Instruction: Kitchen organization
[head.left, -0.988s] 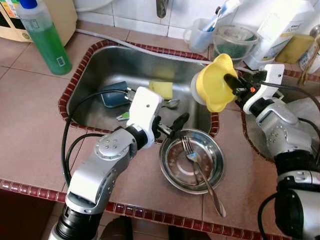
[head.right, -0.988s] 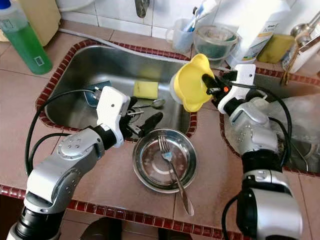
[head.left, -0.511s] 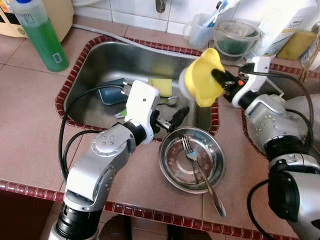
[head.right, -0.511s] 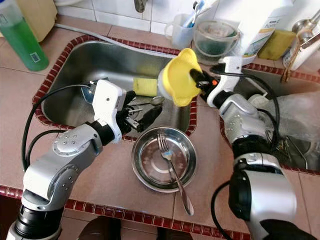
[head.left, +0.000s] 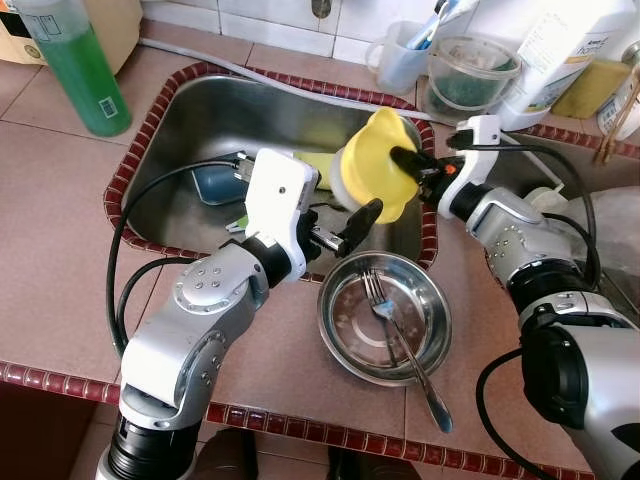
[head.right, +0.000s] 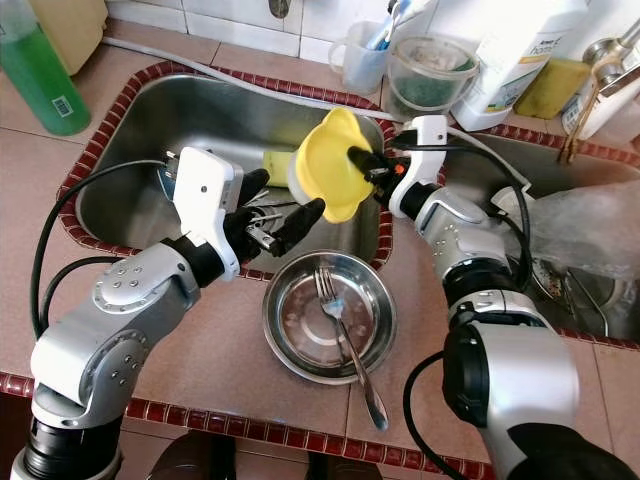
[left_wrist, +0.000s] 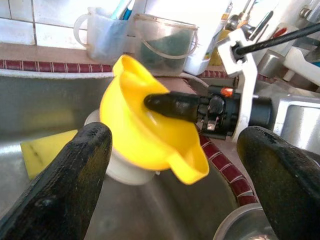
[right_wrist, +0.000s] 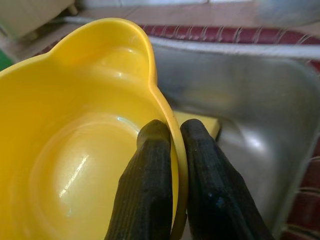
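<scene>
A yellow bowl (head.left: 375, 168) with a white base hangs tipped on its side over the right part of the steel sink (head.left: 200, 110), its open mouth turned toward the right arm. The right gripper (right_wrist: 172, 150) is pinched tight on the bowl's rim, one black finger inside the bowl and the other outside, with the thin yellow wall between them. The bowl is off the sink floor and touches nothing but those fingers (right_wrist: 150, 190).

The left gripper (head.left: 330, 228) sits just in front of the bowl, over the sink's near edge, its two fingers spread wide and holding nothing. In the left wrist view the bowl shows between the two spread fingertips (left_wrist: 70, 180), apart from both.

On the sink floor behind the bowl lies a yellow sponge (left_wrist: 42, 150), and further left a dark blue object (head.left: 215, 183), partly hidden by the left arm. Some metal cutlery lies near it, too covered to tell apart.

On the tiled counter (head.left: 60, 230) just in front of the sink stands a round steel dish (head.left: 345, 345) with a fork (head.left: 400, 340) lying in it, tines in the dish and handle reaching out over the near rim.

A green bottle (head.left: 70, 60) stands on the counter at the sink's far left. Behind the sink are a clear cup (head.left: 398, 65) with a toothbrush, a clear tub (head.left: 470, 75) holding something green, and a large white bottle (head.left: 560, 50).
</scene>
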